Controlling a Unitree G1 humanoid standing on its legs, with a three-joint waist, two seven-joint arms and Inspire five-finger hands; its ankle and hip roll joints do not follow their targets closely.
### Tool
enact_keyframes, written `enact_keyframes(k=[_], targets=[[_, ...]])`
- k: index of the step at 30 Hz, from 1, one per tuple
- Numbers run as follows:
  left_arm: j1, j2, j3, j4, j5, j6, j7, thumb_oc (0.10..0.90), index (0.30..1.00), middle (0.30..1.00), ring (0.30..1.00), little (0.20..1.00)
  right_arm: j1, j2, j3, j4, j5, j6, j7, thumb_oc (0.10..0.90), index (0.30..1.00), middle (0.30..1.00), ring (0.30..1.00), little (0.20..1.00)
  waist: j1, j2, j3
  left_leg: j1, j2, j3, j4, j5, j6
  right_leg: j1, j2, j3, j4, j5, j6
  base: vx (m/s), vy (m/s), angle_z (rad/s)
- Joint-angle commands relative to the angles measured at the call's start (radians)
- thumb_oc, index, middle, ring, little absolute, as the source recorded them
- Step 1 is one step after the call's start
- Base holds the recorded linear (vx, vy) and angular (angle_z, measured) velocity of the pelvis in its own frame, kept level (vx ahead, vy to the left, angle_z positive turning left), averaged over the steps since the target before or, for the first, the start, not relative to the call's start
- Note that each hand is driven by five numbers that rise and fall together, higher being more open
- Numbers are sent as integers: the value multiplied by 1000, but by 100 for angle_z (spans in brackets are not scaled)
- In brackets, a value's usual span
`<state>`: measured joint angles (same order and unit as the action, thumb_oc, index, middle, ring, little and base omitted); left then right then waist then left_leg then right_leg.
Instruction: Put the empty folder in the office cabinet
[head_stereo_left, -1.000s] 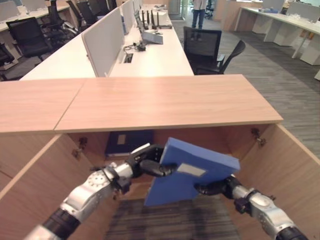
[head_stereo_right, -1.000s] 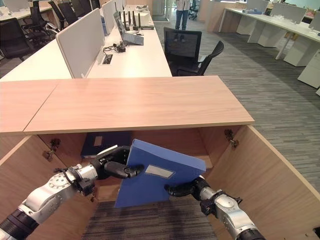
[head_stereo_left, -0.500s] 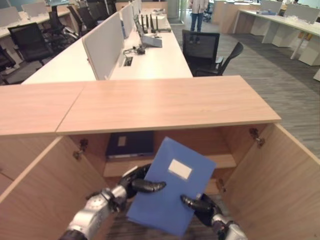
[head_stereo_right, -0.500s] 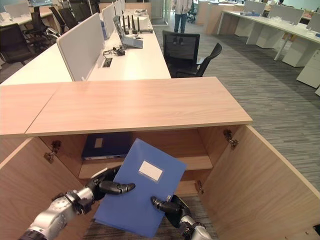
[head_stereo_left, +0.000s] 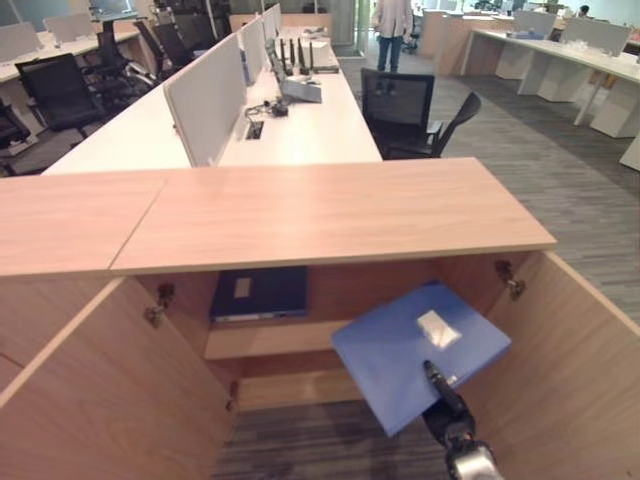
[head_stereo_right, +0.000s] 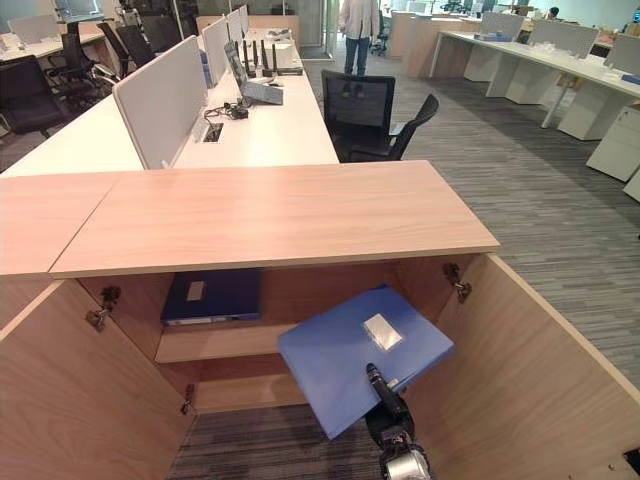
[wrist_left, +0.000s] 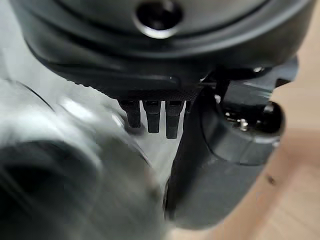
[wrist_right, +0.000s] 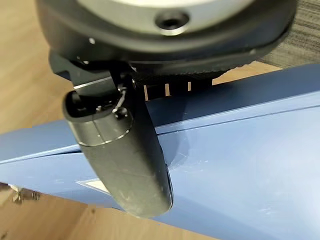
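Holding the blue folder (head_stereo_left: 420, 350) alone, your right hand (head_stereo_left: 445, 398) pinches its near edge, thumb pressed on the top cover, in front of the open cabinet (head_stereo_left: 330, 215). The folder lies nearly flat, just in front of the cabinet's shelf (head_stereo_left: 270, 338), where a dark binder (head_stereo_left: 260, 292) lies. Your left hand (wrist_left: 210, 165) shows close up; it is open and empty.

folder (head_stereo_right: 350, 355) before cabinet (head_stereo_right: 270, 215), binder (head_stereo_right: 212, 297) inside
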<state>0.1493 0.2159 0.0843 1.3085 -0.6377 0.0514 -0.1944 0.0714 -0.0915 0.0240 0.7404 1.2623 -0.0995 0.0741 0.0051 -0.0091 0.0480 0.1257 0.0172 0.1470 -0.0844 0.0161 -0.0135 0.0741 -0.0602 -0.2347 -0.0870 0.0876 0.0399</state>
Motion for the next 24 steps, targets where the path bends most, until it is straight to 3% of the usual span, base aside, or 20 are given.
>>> enact_keyframes(k=[1, 7, 24], targets=[[-55, 3, -12, 52, 73, -29, 29, 800, 900, 900, 900, 900, -116, 36, 0, -65, 22, -39, 39, 400, 300, 300, 300, 300, -2, -25, 15, 5, 2, -11, -3, -31, -32, 36, -25, -17, 0, -43, 58, 16, -7, 8], [-14, -2, 42, 87, 74, -32, 58, 800, 900, 900, 900, 900, -128, 35, -6, -37, 31, -37, 44, 400, 300, 300, 300, 300, 11, -21, 22, -2, 4, -19, -3, -26, -34, 35, -28, -26, 0, -45, 59, 3, -1, 1], [26, -15, -42, 75, 146, -37, 104, 800, 900, 900, 900, 900, -453, 5, 13, -100, 106, -152, 7, 400, 300, 300, 300, 300, 76, 13, 115, -77, 7, -44, -3, -1, -32, -24, -38, -52, 0, -35, 59, -15, 11, 4]])
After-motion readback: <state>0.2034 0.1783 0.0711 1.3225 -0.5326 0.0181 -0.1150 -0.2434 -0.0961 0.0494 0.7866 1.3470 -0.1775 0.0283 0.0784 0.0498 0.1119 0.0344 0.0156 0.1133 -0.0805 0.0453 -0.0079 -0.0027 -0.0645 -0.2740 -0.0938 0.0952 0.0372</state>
